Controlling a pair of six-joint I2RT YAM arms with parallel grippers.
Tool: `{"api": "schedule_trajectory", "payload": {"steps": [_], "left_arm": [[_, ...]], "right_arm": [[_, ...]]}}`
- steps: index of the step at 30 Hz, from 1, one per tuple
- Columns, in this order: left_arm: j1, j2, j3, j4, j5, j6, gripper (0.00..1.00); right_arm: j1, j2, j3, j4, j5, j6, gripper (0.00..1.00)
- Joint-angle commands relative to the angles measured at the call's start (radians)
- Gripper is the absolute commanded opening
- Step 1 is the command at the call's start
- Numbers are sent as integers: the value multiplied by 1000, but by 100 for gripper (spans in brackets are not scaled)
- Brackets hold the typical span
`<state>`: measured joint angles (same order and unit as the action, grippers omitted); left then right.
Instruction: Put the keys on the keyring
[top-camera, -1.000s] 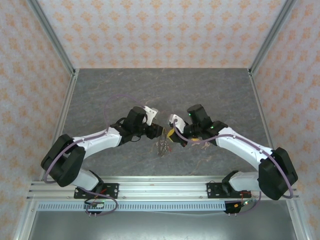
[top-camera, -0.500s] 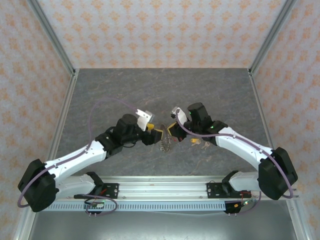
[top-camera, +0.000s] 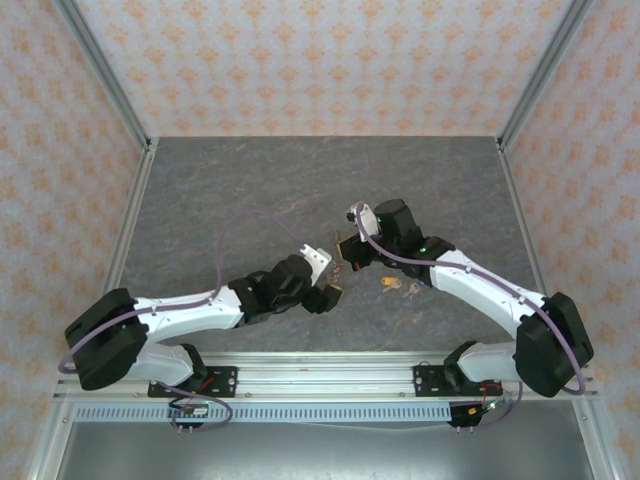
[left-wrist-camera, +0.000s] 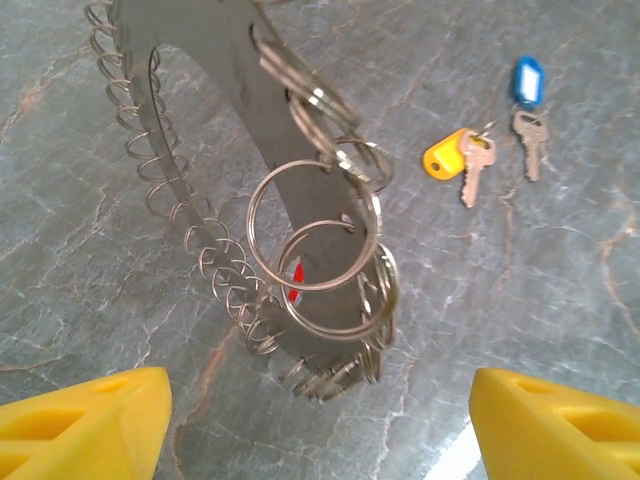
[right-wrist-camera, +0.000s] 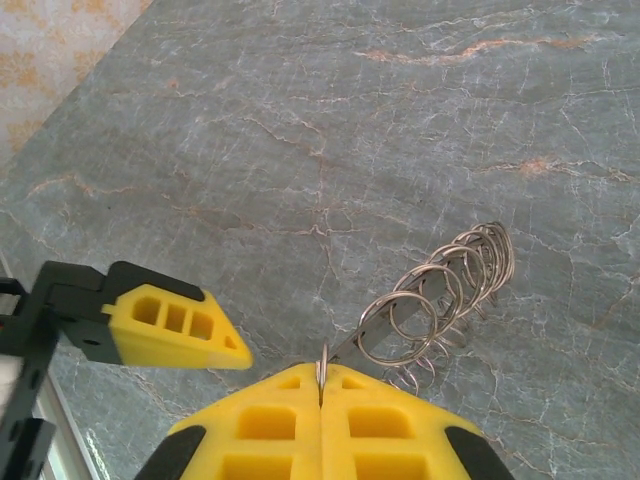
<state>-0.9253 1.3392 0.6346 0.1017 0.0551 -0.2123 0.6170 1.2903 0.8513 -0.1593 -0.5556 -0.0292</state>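
Keyring (left-wrist-camera: 315, 215) pinched in clenched right pincer (right-wrist-camera: 321, 385), left pincer (left-wrist-camera: 320, 420) released, fingers wide, yellow key (left-wrist-camera: 455, 162) and blue key (left-wrist-camera: 526, 100) side by side on counter (left-wrist-camera: 560, 280) toward near edge

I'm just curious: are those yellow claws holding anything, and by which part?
The right gripper pinches the keyring by its rim; the left gripper, open, holds nothing.

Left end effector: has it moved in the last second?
Yes. The left end effector has backed toward the near rail, away from the right end effector.
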Motion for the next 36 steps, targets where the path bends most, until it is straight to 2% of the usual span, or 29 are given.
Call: {"api": "schedule_trajectory", "payload": {"steps": [1, 6, 11, 18, 21, 22, 27, 30, 36], "left_arm": [[-5, 38, 10, 90, -131, -9, 78], [-5, 81, 19, 89, -180, 16, 70], [-5, 50, -7, 83, -201, 32, 57], [-4, 29, -5, 30, -184, 104, 40], [-3, 41, 12, 17, -165, 122, 38], [-3, 47, 18, 19, -159, 125, 33], [-3, 81, 58, -9, -131, 143, 27], [-3, 94, 68, -16, -126, 146, 26], [-4, 88, 69, -22, -121, 163, 26]], "right_arm": [[6, -24, 30, -20, 2, 18, 0], [4, -30, 43, -101, -45, -47, 0], [-2, -10, 74, -217, -63, -123, 0], [-14, 21, 111, -318, -120, -158, 0], [-15, 45, 147, -388, -126, -162, 0], [-14, 56, 159, -414, -138, -167, 0], [-13, 112, 209, -528, -140, -162, 0], [-13, 139, 236, -587, -144, -160, 0], [-13, 122, 244, -553, -98, -140, 0]]}}
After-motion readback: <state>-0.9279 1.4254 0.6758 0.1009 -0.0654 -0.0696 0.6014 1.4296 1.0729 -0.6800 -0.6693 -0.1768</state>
